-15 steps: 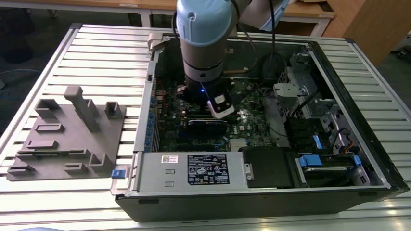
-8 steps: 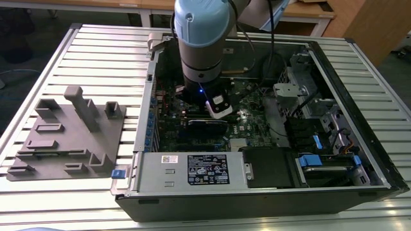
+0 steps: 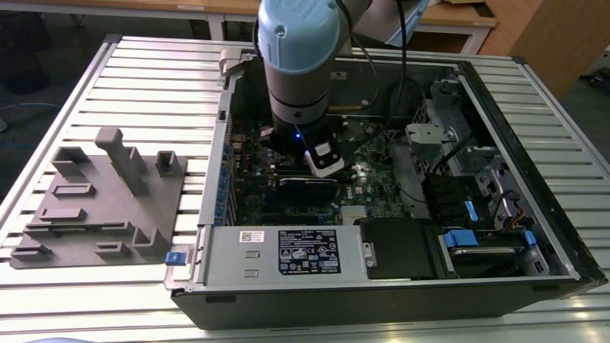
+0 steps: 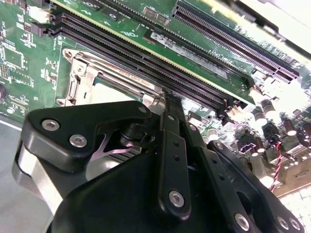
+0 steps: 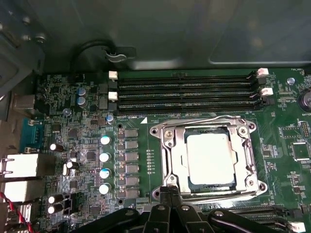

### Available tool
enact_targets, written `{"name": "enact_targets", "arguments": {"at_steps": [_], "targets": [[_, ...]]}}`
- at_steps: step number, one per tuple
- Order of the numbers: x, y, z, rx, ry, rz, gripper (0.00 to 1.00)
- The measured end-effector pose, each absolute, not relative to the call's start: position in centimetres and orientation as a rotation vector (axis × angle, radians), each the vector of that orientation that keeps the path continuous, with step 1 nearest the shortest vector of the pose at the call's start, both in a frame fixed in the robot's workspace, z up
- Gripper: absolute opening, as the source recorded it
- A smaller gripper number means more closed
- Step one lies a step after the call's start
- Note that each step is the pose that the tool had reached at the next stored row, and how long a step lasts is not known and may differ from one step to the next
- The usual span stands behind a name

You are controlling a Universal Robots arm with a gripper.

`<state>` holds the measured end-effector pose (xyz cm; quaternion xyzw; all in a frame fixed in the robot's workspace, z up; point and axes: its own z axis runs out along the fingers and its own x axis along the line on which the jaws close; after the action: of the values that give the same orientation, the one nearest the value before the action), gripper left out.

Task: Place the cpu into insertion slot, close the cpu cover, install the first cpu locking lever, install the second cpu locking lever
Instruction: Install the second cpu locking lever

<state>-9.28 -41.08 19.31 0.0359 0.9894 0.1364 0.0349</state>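
So the arm (image 3: 300, 64) reaches straight down into an open computer case (image 3: 381, 214) lying on a slatted worktop (image 3: 133, 78), wrist over the green motherboard (image 3: 286, 204). Well off from it, outside the case, sits a grey fixture block (image 3: 100, 204).

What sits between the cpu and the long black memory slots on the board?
In the first wrist view, the cpu cover frames the cpu, a thin wire lever runs along its edge, then bare green board reaches the memory slots.
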Motion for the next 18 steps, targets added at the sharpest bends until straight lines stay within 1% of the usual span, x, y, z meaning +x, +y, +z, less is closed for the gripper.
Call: {"name": "enact_targets", "arguments": {"at_steps": [18], "targets": [[-9.96, -41.13, 19.03, 0.111, 3.040, 0.425, 0.11]]}}
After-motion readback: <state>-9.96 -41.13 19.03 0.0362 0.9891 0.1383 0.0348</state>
